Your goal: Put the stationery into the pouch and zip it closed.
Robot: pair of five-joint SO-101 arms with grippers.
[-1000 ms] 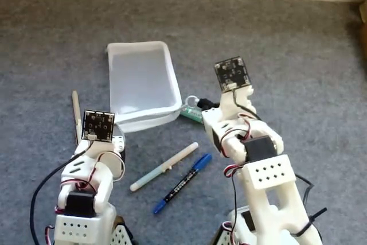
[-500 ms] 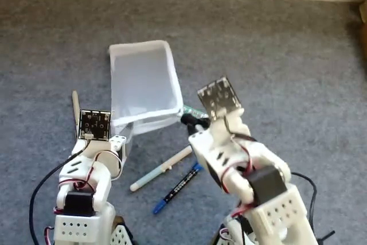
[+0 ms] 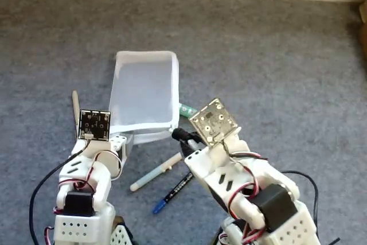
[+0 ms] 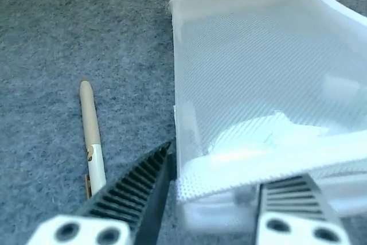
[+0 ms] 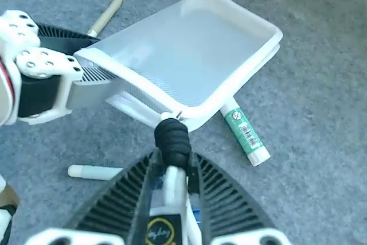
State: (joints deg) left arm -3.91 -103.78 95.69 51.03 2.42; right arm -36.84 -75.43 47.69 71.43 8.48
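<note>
A white mesh pouch (image 3: 143,84) lies mid-surface (image 3: 275,55). Its long axis runs near to far, and its open mouth faces the arms. It looks light, soft and floppy, so it would sag unless its zip edge is kept taut from both ends.

The left claw (image 4: 221,182) is part open around the near-left corner of the mouth. The right claw (image 5: 172,167) is closed on the black zip pull (image 5: 173,139) at the near-right corner, which seems the best place to hold it.

Four slim, rigid items lie loose on the surface:
- A beige pen (image 3: 75,113) lies left of the pouch, pointing far.
- A pale marker (image 3: 156,173) and a blue pen (image 3: 175,190) lie near, between the arms, slanting far-right.
- A green stick (image 3: 187,109) lies just beside the pouch's right edge.
</note>
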